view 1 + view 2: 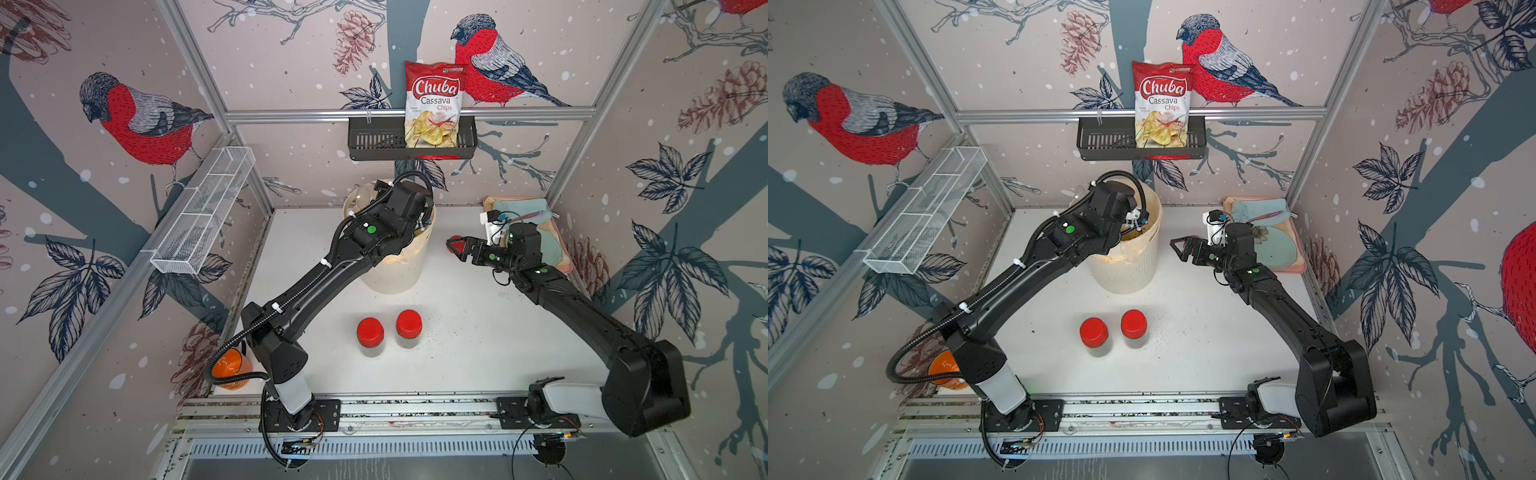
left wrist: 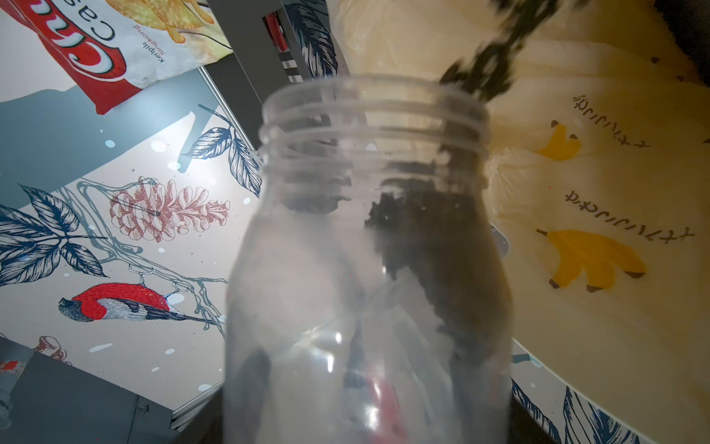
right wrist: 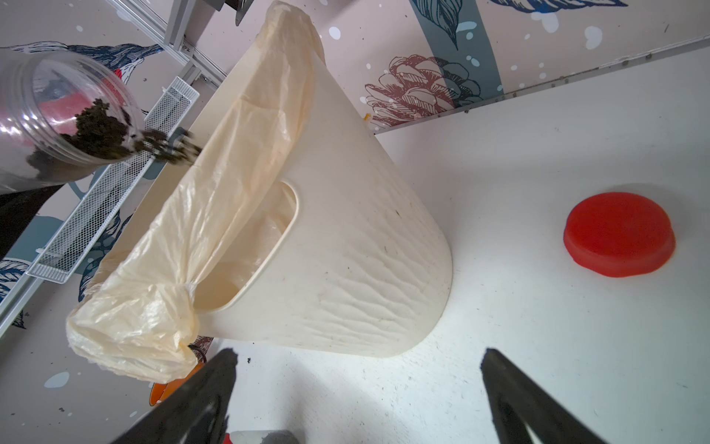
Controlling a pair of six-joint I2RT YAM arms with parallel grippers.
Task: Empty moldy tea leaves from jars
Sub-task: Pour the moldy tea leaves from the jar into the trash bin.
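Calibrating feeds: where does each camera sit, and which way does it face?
Top views: overhead, looking down; left arm, right arm, bin, two capped jars.
Left wrist: along open jar, tea leaves spilling; no body part clear.
Right wrist: facing bin, loose red lid; open fingers show.
Shared: both wrist views show the jar pouring.

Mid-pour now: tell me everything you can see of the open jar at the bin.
The open jar is small, clear and plastic-looking, with a threaded neck and no lid. It is tilted with its mouth toward the white ribbed bin and sits apart from the rim in the right wrist view. The left pincer is shut on its base end. Dark tea leaves lie along its lower wall and spill from the mouth toward the yellowish liner. The inner walls look dusty.
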